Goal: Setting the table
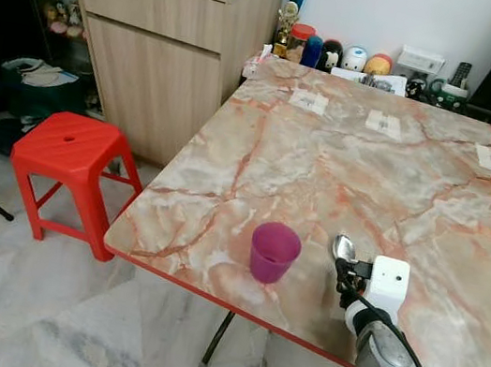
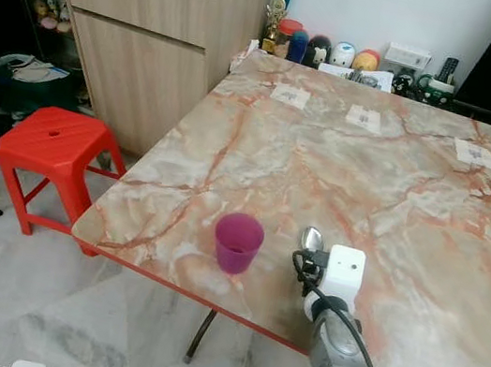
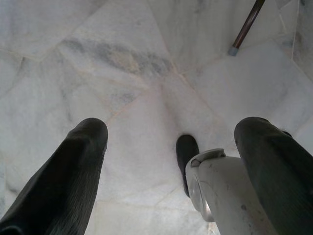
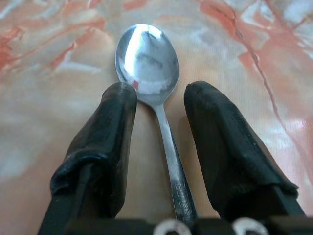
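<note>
A metal spoon (image 4: 146, 58) lies flat on the marbled orange table (image 1: 372, 168), near its front edge. My right gripper (image 4: 159, 93) is open and straddles the spoon's handle, one black finger on each side, with the bowl just past the fingertips. In the left eye view the spoon's bowl (image 1: 343, 248) pokes out ahead of that gripper (image 1: 344, 275). A purple cup (image 1: 273, 252) stands upright a hand's width to the left of the spoon, close to the table's edge. My left gripper (image 3: 173, 129) hangs open over the floor.
A red plastic stool (image 1: 71, 148) stands left of the table, before a wooden cabinet (image 1: 163, 55). Jars and mugs (image 1: 344, 58) line the table's far edge, with three white paper squares (image 1: 384, 124) in front of them. A table leg (image 3: 247, 24) meets the marble floor.
</note>
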Available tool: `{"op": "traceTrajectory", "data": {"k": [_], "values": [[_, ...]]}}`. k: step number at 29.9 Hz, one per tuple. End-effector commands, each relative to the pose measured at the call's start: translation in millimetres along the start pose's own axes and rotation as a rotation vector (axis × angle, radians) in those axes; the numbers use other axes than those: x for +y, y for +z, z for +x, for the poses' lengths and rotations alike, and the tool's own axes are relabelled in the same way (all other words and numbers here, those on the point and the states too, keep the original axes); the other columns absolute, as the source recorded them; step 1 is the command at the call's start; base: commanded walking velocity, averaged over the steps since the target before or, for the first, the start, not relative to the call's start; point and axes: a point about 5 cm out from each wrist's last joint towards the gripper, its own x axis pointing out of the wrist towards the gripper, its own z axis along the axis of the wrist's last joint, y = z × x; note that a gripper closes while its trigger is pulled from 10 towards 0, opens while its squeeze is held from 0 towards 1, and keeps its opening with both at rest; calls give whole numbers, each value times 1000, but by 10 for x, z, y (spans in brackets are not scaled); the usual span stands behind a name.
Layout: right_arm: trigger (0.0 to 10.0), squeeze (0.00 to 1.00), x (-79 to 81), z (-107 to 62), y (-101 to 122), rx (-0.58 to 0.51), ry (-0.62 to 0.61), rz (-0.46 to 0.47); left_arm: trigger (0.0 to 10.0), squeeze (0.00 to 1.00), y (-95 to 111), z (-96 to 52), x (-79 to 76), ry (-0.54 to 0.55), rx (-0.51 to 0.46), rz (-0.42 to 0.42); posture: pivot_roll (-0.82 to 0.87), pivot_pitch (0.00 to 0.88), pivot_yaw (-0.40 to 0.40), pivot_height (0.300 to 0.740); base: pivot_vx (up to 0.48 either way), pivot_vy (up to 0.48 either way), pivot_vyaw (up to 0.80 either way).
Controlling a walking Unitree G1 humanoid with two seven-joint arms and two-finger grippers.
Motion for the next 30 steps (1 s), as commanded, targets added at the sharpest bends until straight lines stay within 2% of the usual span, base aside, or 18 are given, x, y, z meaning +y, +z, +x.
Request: {"op": "traceTrajectory", "data": {"k": [1,10,24,25,26,27,30], "values": [[10000,0,-9,-11,1,5,-5,7,10000,0,-119,-37,22,-4,55,20,32,100,-24,740,0,0,0],[10000,0,-27,-15,-60,53,-28,-11,10000,0,-130,-39,34,-8,68,25,33,89,-22,740,0,0,0],[10000,0,47,-4,-197,137,26,-33,10000,0,-143,-43,43,-12,76,30,36,88,-21,740,0,0,0],[4784,0,46,-5,-200,139,27,-33,10000,0,-141,-42,40,-13,76,30,37,89,-21,740,0,0,0],[4784,0,46,-6,-201,140,27,-33,10000,0,-140,-41,38,-13,75,30,37,89,-21,740,0,0,0],[0,0,44,-6,-202,142,26,-33,10000,0,-139,-41,36,-14,75,30,37,89,-21,740,0,0,0],[0,0,33,-9,-211,149,25,-36,10000,0,-134,-38,23,-17,73,29,37,93,-22,740,0,0,0]]}}
